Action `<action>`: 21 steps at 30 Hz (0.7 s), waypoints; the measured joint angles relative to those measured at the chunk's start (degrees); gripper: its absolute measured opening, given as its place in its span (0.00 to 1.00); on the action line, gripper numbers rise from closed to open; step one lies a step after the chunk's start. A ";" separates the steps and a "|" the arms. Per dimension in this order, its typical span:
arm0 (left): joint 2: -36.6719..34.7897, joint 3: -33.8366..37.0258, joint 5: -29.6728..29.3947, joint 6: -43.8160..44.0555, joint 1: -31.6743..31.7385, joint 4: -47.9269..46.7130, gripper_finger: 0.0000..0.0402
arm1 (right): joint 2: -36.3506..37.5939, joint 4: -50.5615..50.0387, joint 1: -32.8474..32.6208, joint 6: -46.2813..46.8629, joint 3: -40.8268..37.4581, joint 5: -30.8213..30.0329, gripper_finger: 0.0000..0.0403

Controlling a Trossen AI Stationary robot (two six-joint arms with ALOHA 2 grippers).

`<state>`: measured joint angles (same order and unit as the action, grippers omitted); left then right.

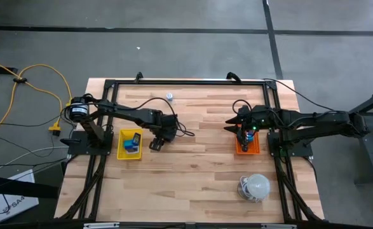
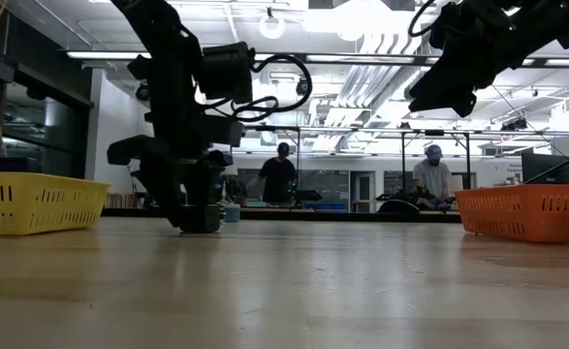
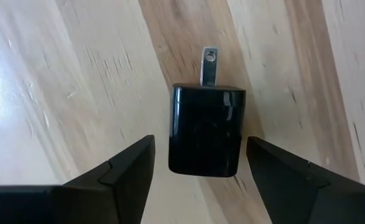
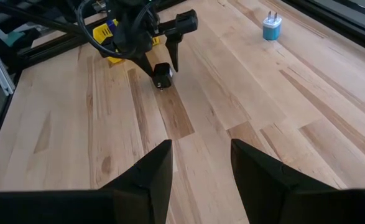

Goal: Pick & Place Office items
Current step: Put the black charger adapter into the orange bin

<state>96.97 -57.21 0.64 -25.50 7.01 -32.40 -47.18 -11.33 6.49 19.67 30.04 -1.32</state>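
**Operator:** While I hold position, my left gripper (image 3: 198, 163) sits low on the table (image 1: 199, 172), left of centre in the overhead frame, just right of the yellow tray (image 1: 130, 145). Its fingers (image 3: 117, 171) stand wide, one on each side of a black plug block (image 3: 206, 130), with a gap showing on both sides, so nothing is gripped.

**Observer:** Where's that block lying?

**Operator:** Flat on the wood, metal prong pointing away from the wrist camera.

**Observer:** And your right side?

**Operator:** My right gripper (image 4: 201, 163) hangs over the orange tray (image 1: 248, 145), right of centre overhead. Its fingers are parted and empty.

**Observer:** Anything else out there?

**Operator:** One small blue-and-white plug (image 4: 271, 27) stands alone near the table's top edge overhead, and blue pieces lie in the yellow tray.
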 joint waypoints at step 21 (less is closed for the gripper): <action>-0.04 0.00 -0.02 0.44 0.00 0.07 0.37 | 0.00 -0.02 0.00 0.01 0.00 0.00 0.37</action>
<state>96.92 -57.21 0.62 -25.06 7.01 -32.34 -47.18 -11.36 6.49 19.68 30.04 -1.32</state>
